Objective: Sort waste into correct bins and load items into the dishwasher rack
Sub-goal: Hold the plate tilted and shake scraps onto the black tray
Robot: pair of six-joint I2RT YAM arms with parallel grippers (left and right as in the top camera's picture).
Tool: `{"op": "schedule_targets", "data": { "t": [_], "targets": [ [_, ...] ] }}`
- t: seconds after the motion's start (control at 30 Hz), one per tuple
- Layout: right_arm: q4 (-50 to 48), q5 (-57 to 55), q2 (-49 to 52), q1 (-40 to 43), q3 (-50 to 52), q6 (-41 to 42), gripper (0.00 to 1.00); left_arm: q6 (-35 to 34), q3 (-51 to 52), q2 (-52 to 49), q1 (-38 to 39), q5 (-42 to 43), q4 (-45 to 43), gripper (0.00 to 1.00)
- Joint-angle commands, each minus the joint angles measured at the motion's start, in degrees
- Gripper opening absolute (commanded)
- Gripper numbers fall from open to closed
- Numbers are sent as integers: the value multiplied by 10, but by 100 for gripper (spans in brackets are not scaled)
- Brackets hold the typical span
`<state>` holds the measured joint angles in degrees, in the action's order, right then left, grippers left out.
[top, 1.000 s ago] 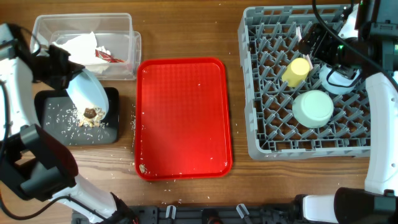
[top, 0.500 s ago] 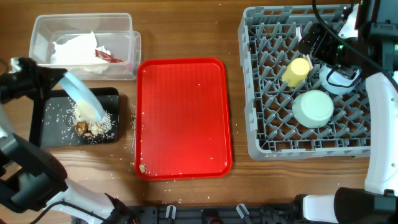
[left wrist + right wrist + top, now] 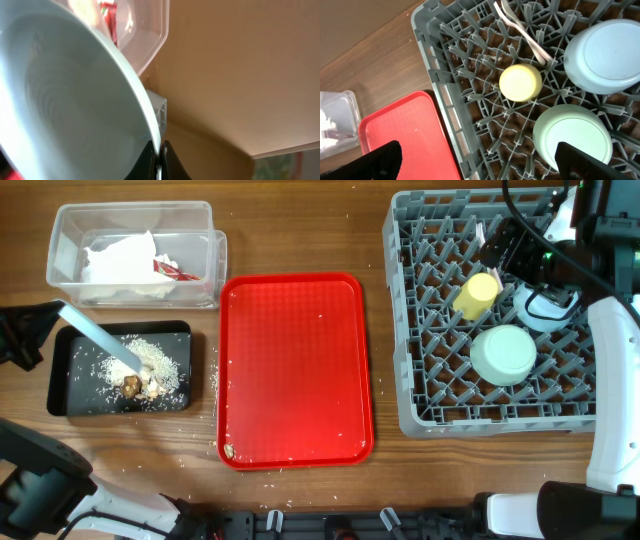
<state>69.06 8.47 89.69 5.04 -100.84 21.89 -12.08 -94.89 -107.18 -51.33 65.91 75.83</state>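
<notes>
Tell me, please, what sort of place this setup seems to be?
Probably a lab bench staged as a dish-clearing station: a grey dishwasher rack on a wooden table, a red serving tray, and a clear tub and black tray serving as bins, with a light blue plate tilted over the latter.

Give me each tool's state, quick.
Left tool: closed on the light blue plate.
Right tool: open, holding nothing.

Overhead looks straight down — right wrist (closer) shares its dishwasher rack (image 3: 405, 320).
</notes>
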Motion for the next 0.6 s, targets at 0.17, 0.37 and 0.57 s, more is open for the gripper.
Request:
{"op": "schedule_targets", "data": {
  "t": [0.17, 0.37, 0.57],
  "targets": [
    [0, -10, -1, -2, -2, 8, 100, 71, -7, 16, -5, -22, 22, 4],
    [0, -10, -1, -2, -2, 8, 100, 200, -7, 31, 10, -66, 127, 4],
    [0, -10, -1, -2, -2, 8, 100, 209, -7, 32, 30, -81, 154, 4]
  ]
}}
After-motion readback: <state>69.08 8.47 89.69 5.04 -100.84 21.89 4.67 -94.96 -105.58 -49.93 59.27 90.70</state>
